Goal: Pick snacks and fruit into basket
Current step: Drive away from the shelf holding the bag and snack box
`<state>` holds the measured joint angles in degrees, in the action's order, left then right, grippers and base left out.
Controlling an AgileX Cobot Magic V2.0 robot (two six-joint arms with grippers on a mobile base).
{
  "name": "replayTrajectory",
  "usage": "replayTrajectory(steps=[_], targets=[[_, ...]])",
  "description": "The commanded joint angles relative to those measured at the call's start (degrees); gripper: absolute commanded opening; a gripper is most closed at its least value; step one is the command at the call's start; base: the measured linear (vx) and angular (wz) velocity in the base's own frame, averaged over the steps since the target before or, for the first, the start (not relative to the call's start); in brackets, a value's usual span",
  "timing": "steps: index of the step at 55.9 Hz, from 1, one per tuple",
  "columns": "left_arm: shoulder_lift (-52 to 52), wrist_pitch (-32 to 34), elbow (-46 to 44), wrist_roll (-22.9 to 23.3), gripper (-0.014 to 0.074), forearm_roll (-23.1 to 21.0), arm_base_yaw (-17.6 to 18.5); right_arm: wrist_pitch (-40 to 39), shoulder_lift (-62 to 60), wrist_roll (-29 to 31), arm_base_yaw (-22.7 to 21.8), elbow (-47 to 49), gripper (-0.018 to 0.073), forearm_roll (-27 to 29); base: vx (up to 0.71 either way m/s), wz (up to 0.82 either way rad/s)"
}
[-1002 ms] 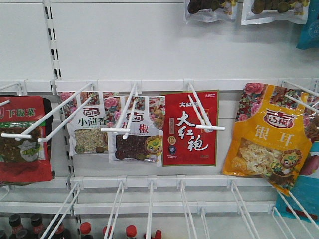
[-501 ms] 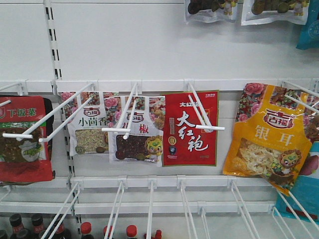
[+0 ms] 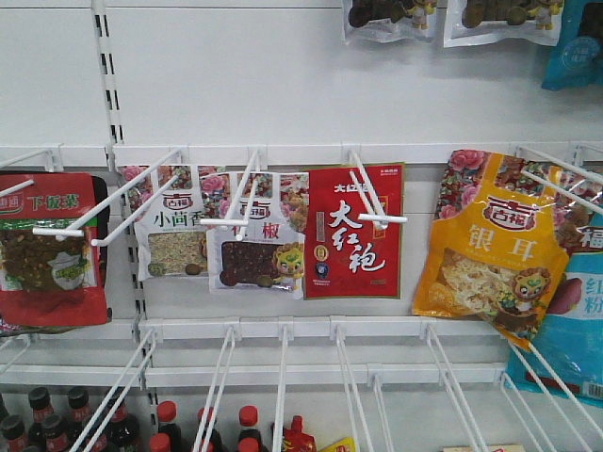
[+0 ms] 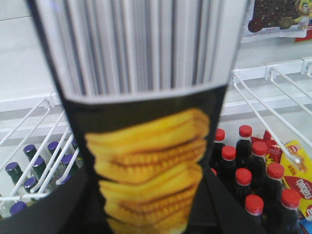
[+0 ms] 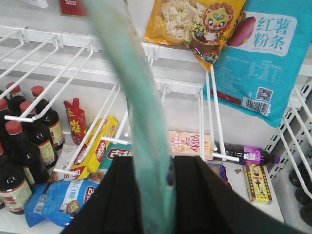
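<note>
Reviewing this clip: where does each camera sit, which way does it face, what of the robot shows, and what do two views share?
Front view: fixed on the robot, facing the peg wall head-on; no robot part shows.
Left wrist: behind the left gripper, looking along the striped pack it clamps, red-capped bottles beyond.
Right wrist: behind the right gripper, looking along the teal pouch it clamps, Pocky box below.
Shared: the yellow lion pouch in the front view is the same pouch seen by the right wrist.
</note>
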<state>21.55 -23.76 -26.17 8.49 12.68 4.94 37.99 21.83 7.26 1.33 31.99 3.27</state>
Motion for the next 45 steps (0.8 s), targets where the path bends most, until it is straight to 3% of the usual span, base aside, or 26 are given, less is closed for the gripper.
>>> replayTrajectory(steps=[1, 45], targets=[[0.33, 5.94, -2.20, 0.28, 0.0127, 0.33, 0.02, -5.52, 0.34, 0.03, 0.13, 1.71, -0.0009, -0.02, -0.17, -0.02], [0.33, 5.94, -2.20, 0.28, 0.0127, 0.33, 0.02, -5.45, 0.34, 0.14, 0.13, 1.71, -0.0009, -0.02, -0.24, -0.12]])
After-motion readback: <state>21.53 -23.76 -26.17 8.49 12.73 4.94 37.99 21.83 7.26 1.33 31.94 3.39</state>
